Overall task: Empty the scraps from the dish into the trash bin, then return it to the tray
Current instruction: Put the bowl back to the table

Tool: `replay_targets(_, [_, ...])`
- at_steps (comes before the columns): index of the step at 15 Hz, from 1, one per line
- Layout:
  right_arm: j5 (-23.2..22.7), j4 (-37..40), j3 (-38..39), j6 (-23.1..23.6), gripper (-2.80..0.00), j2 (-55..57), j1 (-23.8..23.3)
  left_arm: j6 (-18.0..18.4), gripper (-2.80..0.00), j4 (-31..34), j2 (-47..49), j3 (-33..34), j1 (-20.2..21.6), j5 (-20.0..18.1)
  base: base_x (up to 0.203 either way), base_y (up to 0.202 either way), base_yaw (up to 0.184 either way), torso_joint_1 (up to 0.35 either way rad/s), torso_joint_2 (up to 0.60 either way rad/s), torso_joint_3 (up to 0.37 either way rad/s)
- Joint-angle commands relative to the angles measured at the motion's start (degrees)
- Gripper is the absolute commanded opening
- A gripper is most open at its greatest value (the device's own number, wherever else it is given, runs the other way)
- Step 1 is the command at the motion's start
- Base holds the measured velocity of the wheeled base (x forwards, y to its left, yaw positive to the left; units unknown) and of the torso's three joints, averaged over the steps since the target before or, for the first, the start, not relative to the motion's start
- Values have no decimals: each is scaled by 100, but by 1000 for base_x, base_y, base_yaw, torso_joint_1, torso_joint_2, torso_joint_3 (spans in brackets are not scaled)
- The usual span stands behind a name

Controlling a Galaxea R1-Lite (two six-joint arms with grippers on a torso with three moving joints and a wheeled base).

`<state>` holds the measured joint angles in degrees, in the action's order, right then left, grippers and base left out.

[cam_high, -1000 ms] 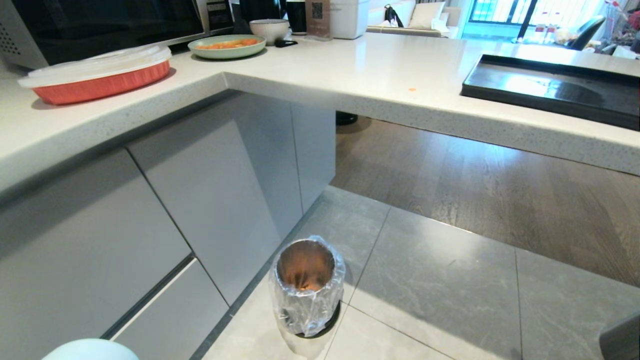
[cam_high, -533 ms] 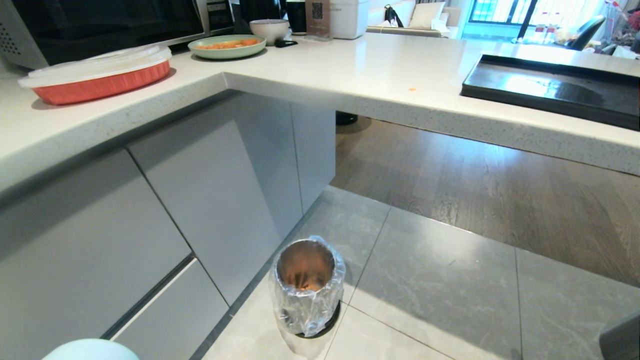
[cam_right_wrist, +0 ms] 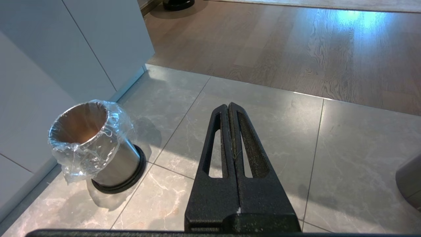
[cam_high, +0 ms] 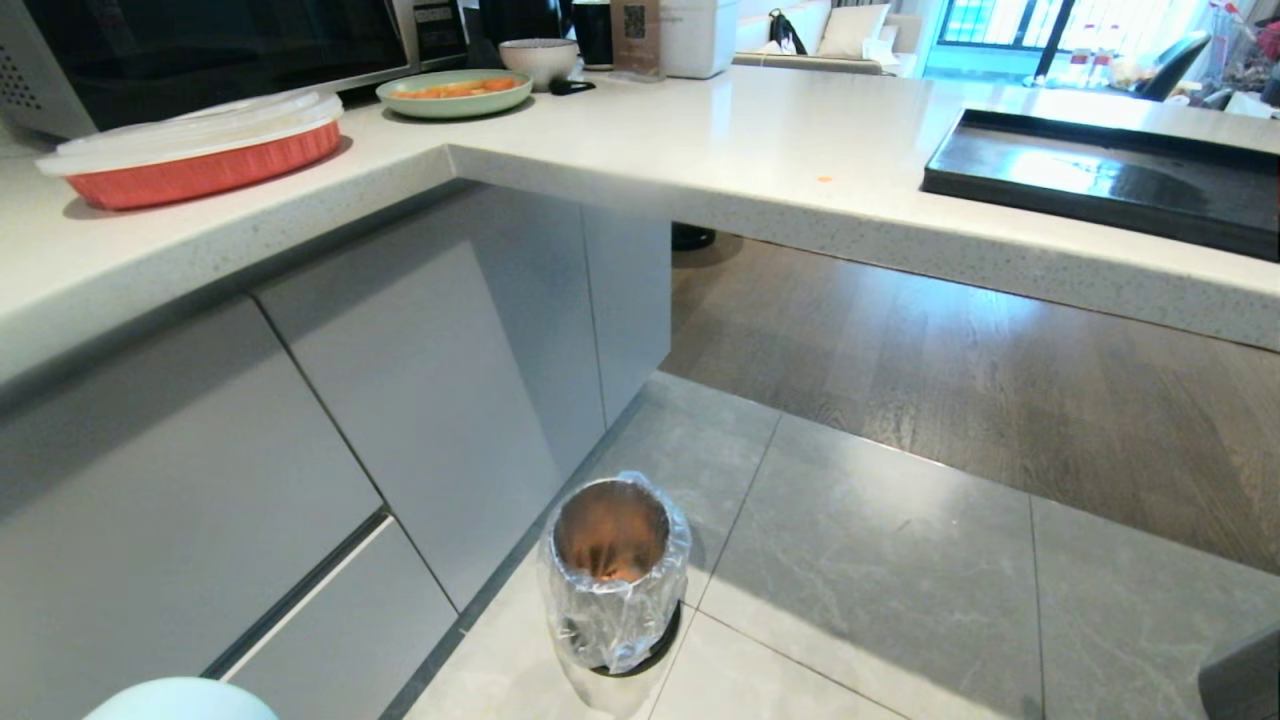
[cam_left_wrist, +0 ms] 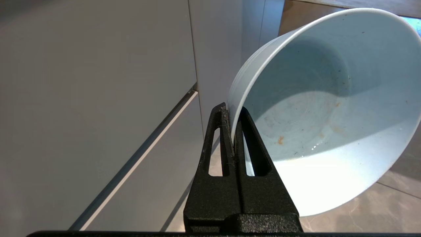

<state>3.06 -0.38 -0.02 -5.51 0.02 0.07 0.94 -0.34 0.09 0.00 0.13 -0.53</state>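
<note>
Left claw [cam_left_wrist: 234, 115] pinched the rim of the dish [cam_left_wrist: 329, 112], holding it tilted beside the grey cabinet fronts [cam_high: 400, 400] — inside it only a few orange smears, no scraps. Right claw [cam_right_wrist: 229, 108] hung over the tiled floor [cam_right_wrist: 263, 131], its fingers pressed together on nothing. The trash bin [cam_high: 612, 570] stood on the floor near the cabinet, its bag liner folded over the rim. Up on the counter [cam_high: 700, 140] lay the tray [cam_high: 1100, 175] — bare and black
</note>
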Motion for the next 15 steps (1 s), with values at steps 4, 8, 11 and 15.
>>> replay_targets(4, [2, -6, 2, -3, -280, -2, 1, 3, -280, -1, 0, 0, 4, 1, 0, 0, 0, 0, 0, 0])
replay_targets(8, [2, -6, 2, -3, -280, -2, 1, 3, -280, -7, 0, 0, 4, 1, 0, 0, 0, 0, 0, 0])
replay_targets(11, [2, -6, 2, -3, -280, -2, 1, 3, -280, -10, 0, 0, 4, 1, 0, 0, 0, 0, 0, 0])
replay_targets(15, [2, 1, 2, -3, -280, -2, 1, 3, -280, -5, 0, 0, 4, 1, 0, 0, 0, 0, 0, 0])
